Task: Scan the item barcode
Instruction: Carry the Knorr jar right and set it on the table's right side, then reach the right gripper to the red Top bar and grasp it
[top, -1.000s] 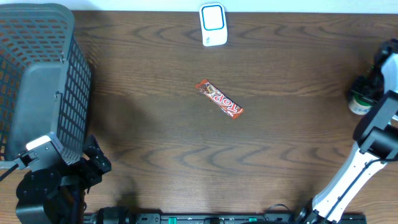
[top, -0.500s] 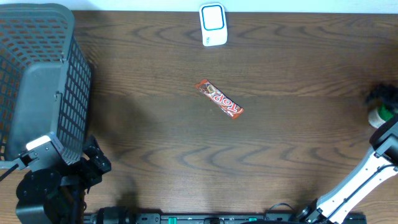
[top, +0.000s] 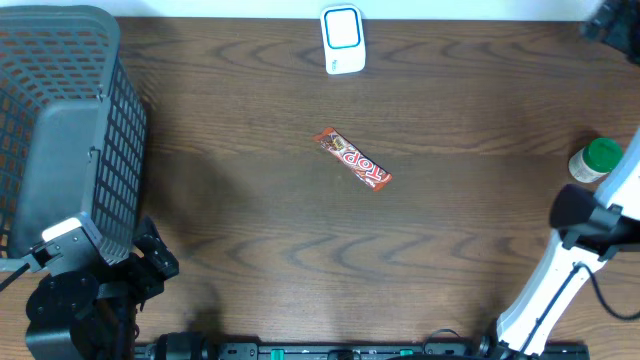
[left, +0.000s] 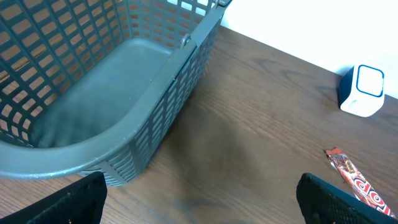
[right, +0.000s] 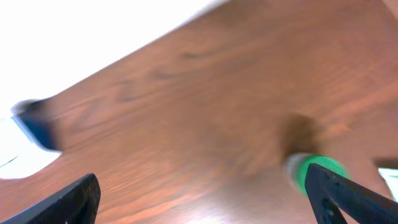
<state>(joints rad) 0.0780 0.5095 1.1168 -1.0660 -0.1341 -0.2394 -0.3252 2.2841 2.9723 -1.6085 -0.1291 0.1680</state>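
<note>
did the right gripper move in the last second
Yes. The right gripper has swung toward the far edge of the table, now level with the white scanner, off the green-capped bottle.

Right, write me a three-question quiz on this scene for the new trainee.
1. True or false: the candy bar lies on the table, outside the basket.
2. What stands at the table's far edge, beyond the candy bar? A) a white scanner B) a mug C) a plate
3. Short answer: is the left gripper or the right gripper holding anything?
Key: 1 true. 2 A. 3 No; both are open and empty.
</note>
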